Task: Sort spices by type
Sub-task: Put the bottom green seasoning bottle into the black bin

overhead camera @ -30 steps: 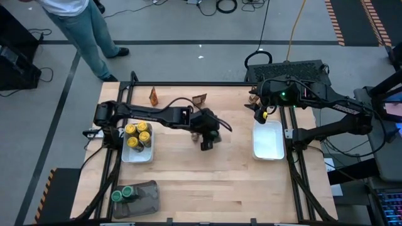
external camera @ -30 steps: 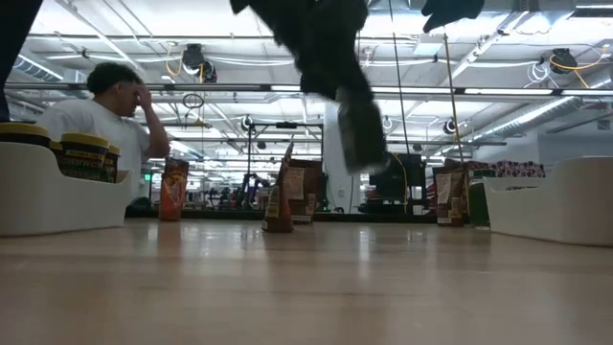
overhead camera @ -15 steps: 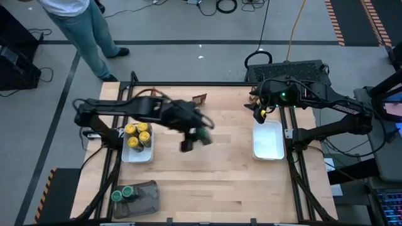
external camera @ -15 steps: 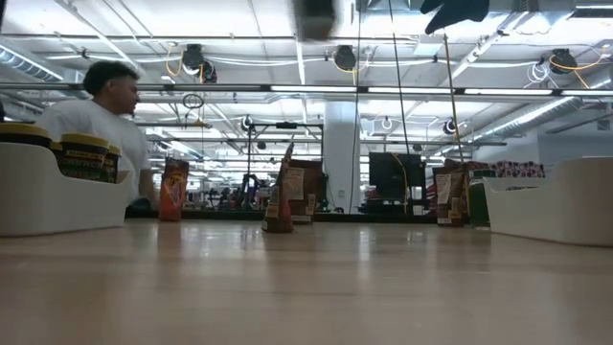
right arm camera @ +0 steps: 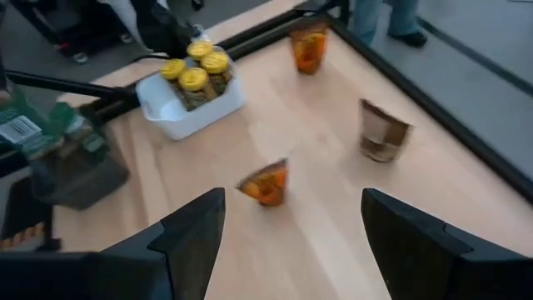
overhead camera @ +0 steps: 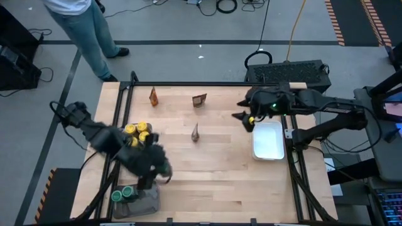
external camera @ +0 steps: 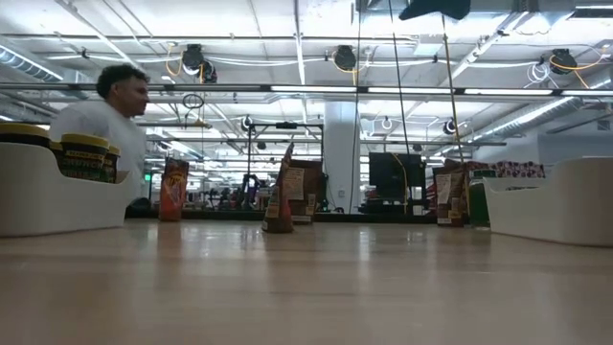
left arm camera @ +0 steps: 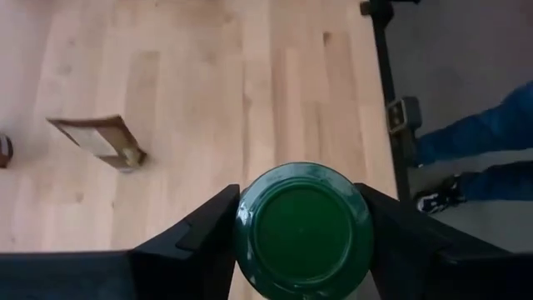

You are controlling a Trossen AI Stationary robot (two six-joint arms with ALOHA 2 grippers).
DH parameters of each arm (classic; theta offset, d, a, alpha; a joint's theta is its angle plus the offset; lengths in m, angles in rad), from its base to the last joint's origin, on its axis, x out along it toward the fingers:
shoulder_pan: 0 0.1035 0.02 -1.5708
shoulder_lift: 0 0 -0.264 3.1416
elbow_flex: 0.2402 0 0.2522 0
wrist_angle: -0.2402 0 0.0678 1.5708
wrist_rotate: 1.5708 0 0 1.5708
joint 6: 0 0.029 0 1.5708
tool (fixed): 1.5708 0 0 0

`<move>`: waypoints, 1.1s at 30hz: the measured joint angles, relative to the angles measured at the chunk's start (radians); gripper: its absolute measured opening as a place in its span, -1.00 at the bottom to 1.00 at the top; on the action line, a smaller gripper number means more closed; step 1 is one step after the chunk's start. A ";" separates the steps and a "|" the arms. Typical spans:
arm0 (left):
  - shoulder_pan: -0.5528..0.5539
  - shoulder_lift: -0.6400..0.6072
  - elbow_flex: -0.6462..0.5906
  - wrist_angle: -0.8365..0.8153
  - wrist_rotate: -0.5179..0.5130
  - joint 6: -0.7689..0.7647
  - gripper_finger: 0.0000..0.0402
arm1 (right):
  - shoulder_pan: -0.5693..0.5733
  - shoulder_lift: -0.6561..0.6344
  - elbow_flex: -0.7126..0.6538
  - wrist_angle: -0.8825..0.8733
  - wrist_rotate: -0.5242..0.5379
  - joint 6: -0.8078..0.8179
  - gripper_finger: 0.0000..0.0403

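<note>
1. Left arm: from where I stand, the left claw [overhead camera: 147, 177] is clamped around a green-lidded jar [left arm camera: 304, 229]; the wrist camera shows the lid filling the gap between the two fingers [left arm camera: 208, 237]. Seen from above, it hangs at about 7 o'clock on the tabletop [overhead camera: 213, 169], right beside the dark grey tray [overhead camera: 147, 199].

2. That tray already carries green-lidded jars [overhead camera: 122, 194], which sit at roughly 7 o'clock from the loaded claw, very near. My guess is the coming move is a short drop into the tray, jar kept upright with its long axis vertical.

3. The white tray [overhead camera: 137, 155] at 9 o'clock holds the yellow-lidded jars [overhead camera: 137, 134], just beside the left arm.

4. Four brown-orange packets are left loose: one [overhead camera: 153, 96] at 11 o'clock, one [overhead camera: 200, 100] near 12, one [overhead camera: 195, 132] at about 1 by the right arm, one at the middle of the tabletop. The middle one looks about equally far from both arms.

5. Right arm: the right claw [overhead camera: 246, 119] hangs at 2 o'clock, spread wide and holding nothing, beside the second white tray [overhead camera: 268, 140], which has nothing in it. Most of the packets lie toward 9 o'clock from it.
</note>
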 joint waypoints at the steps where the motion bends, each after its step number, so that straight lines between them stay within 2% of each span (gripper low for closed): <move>1: -0.032 0.003 0.000 -0.010 -0.024 -0.031 0.07 | 0.016 0.016 0.000 0.015 0.000 0.010 0.32; 7: -0.207 0.022 -0.001 -0.098 -0.166 -0.243 0.07 | 0.093 0.125 0.000 0.078 0.001 0.042 0.32; 10: -0.275 0.029 -0.037 -0.091 -0.184 -0.341 0.07 | 0.127 0.177 0.000 0.136 0.001 0.050 0.32; 16: -0.381 0.029 -0.186 -0.058 -0.190 -0.500 0.07 | 0.183 0.237 0.000 0.236 0.000 0.065 0.32; 23: -0.440 0.029 -0.375 0.065 -0.190 -0.607 0.07 | 0.223 0.258 0.000 0.273 -0.003 0.065 0.32; 29: -0.452 0.029 -0.489 0.178 -0.170 -0.611 0.07 | 0.233 0.258 0.000 0.275 -0.003 0.095 0.32; 33: -0.451 0.029 -0.540 0.190 -0.164 -0.611 0.07 | 0.232 0.258 0.000 0.276 -0.002 0.098 0.32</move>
